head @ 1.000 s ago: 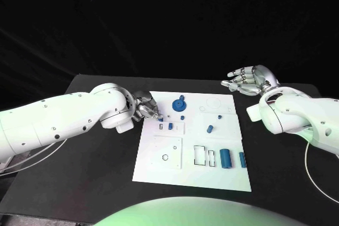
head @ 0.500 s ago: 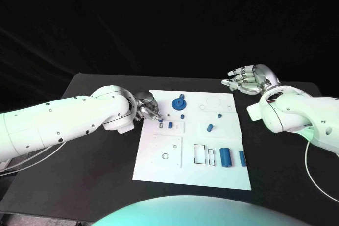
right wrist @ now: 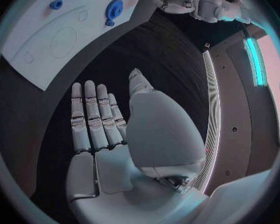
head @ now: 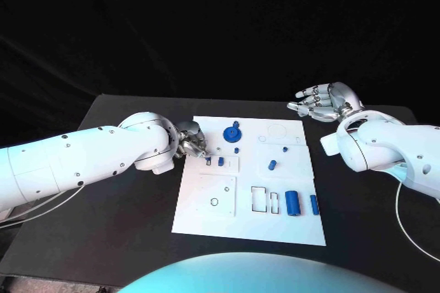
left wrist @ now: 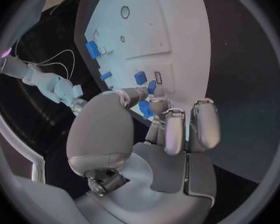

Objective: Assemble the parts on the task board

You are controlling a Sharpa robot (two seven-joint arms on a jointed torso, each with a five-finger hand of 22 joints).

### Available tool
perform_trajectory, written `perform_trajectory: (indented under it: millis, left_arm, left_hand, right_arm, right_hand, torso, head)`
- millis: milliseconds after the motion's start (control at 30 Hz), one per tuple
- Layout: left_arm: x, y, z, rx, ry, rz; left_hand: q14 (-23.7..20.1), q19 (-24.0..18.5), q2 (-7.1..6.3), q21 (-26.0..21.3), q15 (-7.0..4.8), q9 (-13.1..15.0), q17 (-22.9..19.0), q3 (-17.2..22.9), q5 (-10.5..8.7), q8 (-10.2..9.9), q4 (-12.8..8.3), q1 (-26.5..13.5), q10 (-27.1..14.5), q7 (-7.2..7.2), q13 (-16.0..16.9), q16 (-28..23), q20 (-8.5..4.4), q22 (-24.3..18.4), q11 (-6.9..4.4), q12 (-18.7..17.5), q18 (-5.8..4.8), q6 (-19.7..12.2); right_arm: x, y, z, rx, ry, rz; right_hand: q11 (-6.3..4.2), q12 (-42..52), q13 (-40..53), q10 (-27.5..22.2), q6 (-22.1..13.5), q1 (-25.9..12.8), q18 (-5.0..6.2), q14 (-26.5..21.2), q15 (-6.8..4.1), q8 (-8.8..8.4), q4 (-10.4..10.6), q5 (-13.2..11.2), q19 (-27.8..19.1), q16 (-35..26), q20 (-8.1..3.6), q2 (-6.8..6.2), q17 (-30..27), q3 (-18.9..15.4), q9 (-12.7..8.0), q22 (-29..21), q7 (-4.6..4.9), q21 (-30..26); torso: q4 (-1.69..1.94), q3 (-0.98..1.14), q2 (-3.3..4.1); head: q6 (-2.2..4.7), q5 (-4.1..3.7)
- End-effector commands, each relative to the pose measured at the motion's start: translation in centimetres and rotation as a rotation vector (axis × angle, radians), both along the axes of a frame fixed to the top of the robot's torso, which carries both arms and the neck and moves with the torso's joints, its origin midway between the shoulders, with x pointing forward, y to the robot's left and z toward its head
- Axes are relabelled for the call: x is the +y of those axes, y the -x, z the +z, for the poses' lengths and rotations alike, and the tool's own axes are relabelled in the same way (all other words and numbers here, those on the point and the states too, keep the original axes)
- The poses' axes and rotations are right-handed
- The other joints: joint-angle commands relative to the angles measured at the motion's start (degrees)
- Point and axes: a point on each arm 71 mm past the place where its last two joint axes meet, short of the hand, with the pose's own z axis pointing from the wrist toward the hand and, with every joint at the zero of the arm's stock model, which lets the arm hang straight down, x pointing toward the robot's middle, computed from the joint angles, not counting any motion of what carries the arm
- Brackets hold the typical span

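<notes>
1. Comparing this moment with the views a second back: the left hand (head: 192, 142) has drawn slightly in toward the board's left edge, its fingers curled over the small blue pieces (head: 220, 160) near the upper left slots. The right hand (head: 321, 102) has barely moved.
2. Left hand: in the left wrist view its fingertips (left wrist: 154, 100) bunch tightly at a small blue piece (left wrist: 144, 109) by the board's rim; whether they pinch it or merely touch it cannot be told.
3. Right hand: held half open, fingers loosely curled and together, holding nothing, hovering off the board's far right corner above the tabletop (head: 119, 115).
4. Task things: the white board (head: 206, 217) lies mid-tabletop. A blue gear (head: 233, 135) sits near its far edge, a small peg (head: 272, 166) mid-board, and a blue cylinder (head: 292, 203) with a slimmer bar (head: 313, 204) near the right edge.
5. Meaning, as a judgement: the left hand is probably seating or fetching a small piece; most parts still lie loose.
6. Edges and room: the left hand works right at the board's left rim, so a push could shift the board. Bare board lies toward the robot, and open tabletop flanks both sides.
</notes>
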Motion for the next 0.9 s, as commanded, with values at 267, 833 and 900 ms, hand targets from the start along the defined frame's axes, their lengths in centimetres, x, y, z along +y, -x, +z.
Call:
perform_trajectory:
  millis: [267, 833, 900]
  left_arm:
    - [-0.26, 0.25, -0.6, 0.034, -0.034, -0.039]
    - [-0.18, 0.35, -0.85, 0.052, -0.046, -0.048]
    - [-0.17, 0.33, -0.86, 0.052, -0.046, -0.047]
  left_hand:
    - [4.25, 0.5, 0.14, 0.39, -0.41, 0.04, 7.78, 10.19, 0.2, -0.01, -10.22, 0.06, 0.41, -0.45, -0.01, 0.28, 0.13, 0.14, -0.16, 0.34, -0.31, 0.8]
    - [4.25, 0.53, 0.11, 0.41, -0.41, 0.04, 7.77, 10.19, 0.24, -0.02, -10.24, 0.05, 0.43, -0.46, 0.01, 0.27, 0.13, 0.19, -0.16, 0.35, -0.32, 0.82]
    - [4.25, 0.53, 0.11, 0.41, -0.41, 0.04, 7.77, 10.19, 0.24, -0.02, -10.24, 0.05, 0.43, -0.46, 0.01, 0.27, 0.13, 0.19, -0.16, 0.35, -0.32, 0.82]
  right_arm:
    - [0.17, 0.03, 0.02, -0.004, 0.002, 0.02]
    - [0.2, 0.03, 0.02, -0.004, 0.002, 0.021]
    - [0.19, 0.03, 0.02, -0.004, 0.002, 0.021]
  right_hand:
    - [0.02, 0.15, -0.04, -0.54, -0.47, -0.49, 0.63, -0.4, 0.13, 0.29, -0.07, -0.11, -0.18, -0.35, 0.16, 0.19, -0.06, -0.28, -0.05, -0.05, 2.73, -0.28]
    - [0.02, 0.15, -0.04, -0.54, -0.47, -0.49, 0.63, -0.4, 0.13, 0.29, -0.07, -0.11, -0.18, -0.35, 0.16, 0.19, -0.06, -0.28, -0.05, -0.05, 2.73, -0.28]
    - [0.02, 0.15, -0.04, -0.54, -0.47, -0.49, 0.63, -0.4, 0.13, 0.29, -0.07, -0.11, -0.18, -0.35, 0.16, 0.19, -0.06, -0.28, -0.05, -0.05, 2.73, -0.28]
  torso:
    - [0.0, -0.06, -0.01]
    - [0.03, -0.01, 0.0]
    - [0.03, -0.02, -0.01]
  head:
    - [-0.2, -0.05]
    - [-0.29, -0.03]
    - [-0.29, -0.03]
